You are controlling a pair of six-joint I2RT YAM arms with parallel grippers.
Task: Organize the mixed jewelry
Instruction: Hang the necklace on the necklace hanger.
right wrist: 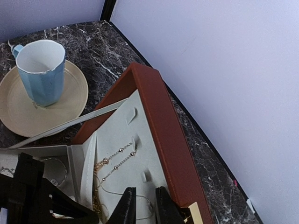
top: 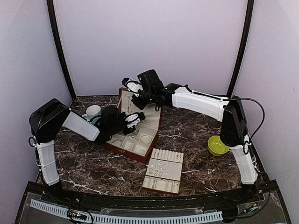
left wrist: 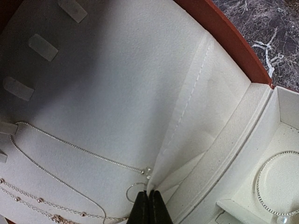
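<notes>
The thin silvery chain with a small ring pendant [left wrist: 93,151] hangs on the cream lining inside the open lid of the reddish-brown box [left wrist: 224,37]. Its long axis runs from a cream fabric tab [left wrist: 7,127] at the upper left, slanting down to the pendant at the fold of the lid pocket. The pendant lies just above and a little left of the left end effector [left wrist: 150,207], whose fingers are pressed together; whether a strand is caught between them I cannot tell. The right end effector [right wrist: 145,206] stands at the other side with its fingers a little spread, and a fine loop shows in the gap (probably the same pendant, but the view is too poor to be sure). Both are near; the left seems the nearer one.

I count this one plain chain, two beaded chains [right wrist: 114,161] beside it, and several bracelets in the compartments. Around them, on the dark marble counter [top: 196,130], are one blue mug [right wrist: 42,70] on one cream saucer [right wrist: 14,112], one flat cream slotted ring tray [top: 166,155] and one green bowl [top: 217,145].
</notes>
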